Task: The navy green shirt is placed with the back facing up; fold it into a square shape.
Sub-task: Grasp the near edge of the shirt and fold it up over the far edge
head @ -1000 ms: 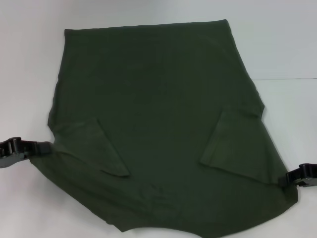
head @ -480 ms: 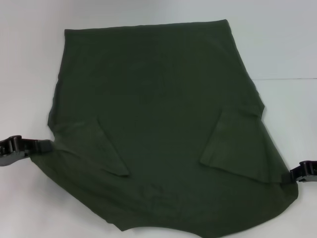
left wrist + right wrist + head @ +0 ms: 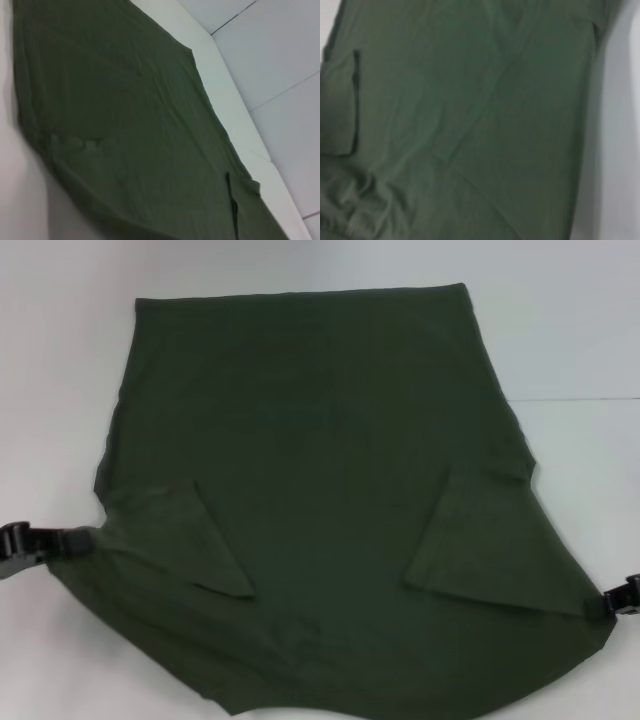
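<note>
While both end effectors flank it, the navy green shirt [image 3: 320, 490] (unlettered) lies flat.

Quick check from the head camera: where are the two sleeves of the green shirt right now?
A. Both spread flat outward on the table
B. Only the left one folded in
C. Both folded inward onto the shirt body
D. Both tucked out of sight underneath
C: on the navy green shirt, the left sleeve and right sleeve both lie as flaps on top of the body, while the left claw and right claw sit at its outer edges.
</note>
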`<state>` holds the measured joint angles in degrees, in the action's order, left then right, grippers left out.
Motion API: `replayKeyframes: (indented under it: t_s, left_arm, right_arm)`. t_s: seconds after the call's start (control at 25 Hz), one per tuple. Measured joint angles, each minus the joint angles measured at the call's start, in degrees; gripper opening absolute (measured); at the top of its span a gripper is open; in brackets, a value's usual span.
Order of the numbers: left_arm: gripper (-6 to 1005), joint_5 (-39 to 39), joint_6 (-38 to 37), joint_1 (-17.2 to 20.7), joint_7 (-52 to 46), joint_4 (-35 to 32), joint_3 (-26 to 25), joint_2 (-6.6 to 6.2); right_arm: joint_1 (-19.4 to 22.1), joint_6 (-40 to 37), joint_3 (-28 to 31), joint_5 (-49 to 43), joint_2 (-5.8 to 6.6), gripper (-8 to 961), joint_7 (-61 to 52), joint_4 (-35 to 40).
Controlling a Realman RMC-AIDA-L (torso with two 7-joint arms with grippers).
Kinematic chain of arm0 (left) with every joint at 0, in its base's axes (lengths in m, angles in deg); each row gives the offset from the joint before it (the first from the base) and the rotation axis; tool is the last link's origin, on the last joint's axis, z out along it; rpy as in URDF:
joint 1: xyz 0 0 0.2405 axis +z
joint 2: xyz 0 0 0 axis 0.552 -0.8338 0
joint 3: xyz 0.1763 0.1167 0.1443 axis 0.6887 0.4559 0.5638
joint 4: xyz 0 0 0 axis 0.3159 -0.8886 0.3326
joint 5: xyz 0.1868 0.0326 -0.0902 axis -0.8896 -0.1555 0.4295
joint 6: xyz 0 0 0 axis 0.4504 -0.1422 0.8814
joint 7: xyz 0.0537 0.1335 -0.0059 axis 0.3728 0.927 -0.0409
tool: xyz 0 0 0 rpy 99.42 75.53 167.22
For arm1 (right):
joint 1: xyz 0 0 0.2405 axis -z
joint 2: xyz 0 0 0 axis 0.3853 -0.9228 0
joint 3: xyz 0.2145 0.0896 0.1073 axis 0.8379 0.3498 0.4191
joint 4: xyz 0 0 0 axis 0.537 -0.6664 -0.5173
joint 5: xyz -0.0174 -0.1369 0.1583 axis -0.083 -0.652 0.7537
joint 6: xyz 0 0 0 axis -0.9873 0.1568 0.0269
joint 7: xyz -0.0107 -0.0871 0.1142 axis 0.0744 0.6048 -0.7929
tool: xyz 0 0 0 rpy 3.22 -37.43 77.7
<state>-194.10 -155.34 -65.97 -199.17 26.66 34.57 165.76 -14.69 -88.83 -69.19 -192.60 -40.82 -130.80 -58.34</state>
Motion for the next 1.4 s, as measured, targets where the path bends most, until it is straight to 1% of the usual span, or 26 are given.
replayKeyframes:
  t_s: [0.16, 0.24, 0.44, 0.68, 0.76, 0.88, 0.96, 1.04, 1.12, 1.2, 1.28, 1.4]
  left_arm:
    - [20, -0.65, -3.29, 0.83, 2.08, -0.64, -0.02, -0.67]
    - [21, -1.16, -5.57, 1.14, 2.41, -1.33, 0.17, -0.87]
    - [22, -3.31, -9.76, 1.67, 2.4, -2.48, 0.27, -0.98]
    - [24, -5.4, -16.96, 2.03, 2.41, -3.84, 0.18, -1.28]
    - [24, -5.19, -18.13, 1.98, 2.17, -4.04, -0.39, -1.55]
    - [25, -2.48, -19.05, 1.02, 0.57, -3.29, -2.67, -2.15]
    - [25, 0.81, -18.02, -0.08, -1.64, -2.39, -4.14, -2.45]
    - [26, 3.86, -15.89, -1.01, -3.45, -1.59, -4.87, -2.56]
    - [26, 7.55, -12.58, -2.0, -4.76, -0.31, -5.19, -2.59]
    - [27, 11.46, -7.99, -3.11, -5.33, 1.53, -5.08, -2.6]
    - [27, 13.87, -3.7, -4.23, -4.9, 3.25, -4.94, -2.55]
    - [28, 16.25, 3.96, -6.5, -2.09, 6.79, -4.78, -1.92]
  right_arm:
    - [2.0, -4.76, 2.14, 0.61, -0.06, 15, 3.99, 2.7]
    - [2.98, -6.58, 3.26, 0.67, 0.15, 15, 6.26, 3.2]
    - [5.34, -10.99, 6.6, 0.74, 0.55, 16, 12.39, 3.36]
    - [8.14, -17.22, 8.12, 0.75, 0.74, 16, 18.49, 3.39]
    - [8.52, -18.86, 9.8, 0.75, 0.84, 16, 20.15, 3.4]
    - [7.84, -20.11, 14.6, 1.73, 1.53, 16, 20.77, 3.46]
    - [7.07, -20.22, 17.2, 4.21, 2.26, 16, 20.3, 3.46]
    - [6.22, -19.35, 18.39, 7.56, 2.85, 16, 19.18, 3.46]
    - [5.2, -17.23, 19.0, 11.08, 3.35, 16, 17.6, 3.49]
    - [4.3, -14.23, 19.21, 14.17, 3.49, 16, 16.36, 3.44]
    - [3.37, -10.45, 19.27, 16.43, 3.16, 16, 15.86, 3.05]
    - [2.13, -4.07, 19.05, 19.52, 1.85, 17, 15.99, 2.7]
